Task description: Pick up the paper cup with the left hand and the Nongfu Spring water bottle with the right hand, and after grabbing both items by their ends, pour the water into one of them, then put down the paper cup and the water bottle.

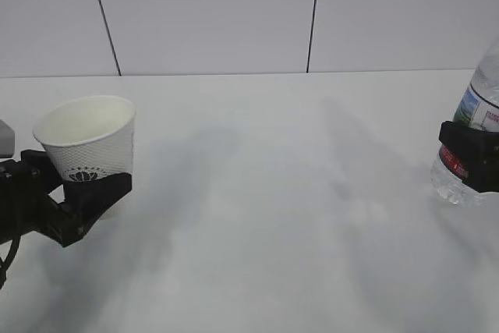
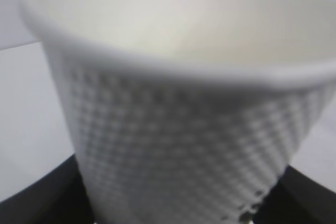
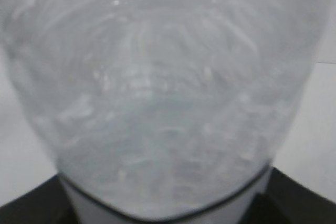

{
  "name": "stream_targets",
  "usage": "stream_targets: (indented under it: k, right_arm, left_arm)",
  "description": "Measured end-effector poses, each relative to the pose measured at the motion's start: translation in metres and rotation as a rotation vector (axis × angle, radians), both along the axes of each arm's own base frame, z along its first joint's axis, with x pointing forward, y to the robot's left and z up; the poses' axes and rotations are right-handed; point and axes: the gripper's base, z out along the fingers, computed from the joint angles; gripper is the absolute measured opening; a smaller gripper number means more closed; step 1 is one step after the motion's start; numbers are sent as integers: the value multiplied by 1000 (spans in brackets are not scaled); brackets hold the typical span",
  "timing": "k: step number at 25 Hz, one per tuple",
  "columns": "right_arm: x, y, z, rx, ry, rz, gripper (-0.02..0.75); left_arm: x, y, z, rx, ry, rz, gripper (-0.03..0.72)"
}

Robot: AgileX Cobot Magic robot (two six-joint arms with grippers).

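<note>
Left claw (image 1: pixel 87 193) is clamped on the base of the paper cup (image 1: pixel 87 139), which rises above it tilted, its dimpled white wall flaring to a rolled rim, and the inside looks dry. Right claw (image 1: pixel 473 154) grips the Nongfu Spring water bottle (image 1: pixel 474 126) around its label; clear ribbed plastic bulges below it, well above the white bench (image 1: pixel 273 193).

Exterior: looks down at a slant across the tabletop (image 1: pixel 265 193) toward the back wall (image 1: pixel 210 13), from the front; cup (image 1: pixel 90 142) at left edge, bottle (image 1: pixel 472 142) cut off at right edge. Left wrist: pressed close to the cup (image 2: pixel 178 129), blurred, filling the view. Right wrist: equally close on the bottle (image 3: pixel 163 103). Shares with exterior only cup, bottle, claws and slivers of tabletop and back wall.
</note>
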Motion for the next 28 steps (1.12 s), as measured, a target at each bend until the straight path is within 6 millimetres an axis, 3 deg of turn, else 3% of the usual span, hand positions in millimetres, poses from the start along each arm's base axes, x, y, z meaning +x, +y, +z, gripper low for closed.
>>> stream_targets:
  k: [22, 28]
  right_arm:
    - [0, 1, 0, -6, 1, 8, 456]
    - [0, 1, 0, -8, 1, 11, 456]
  left_arm:
    - [-16, -13, -4, 45, 10, -240, 570]
    - [-22, -27, -4, 47, 9, -311, 570]
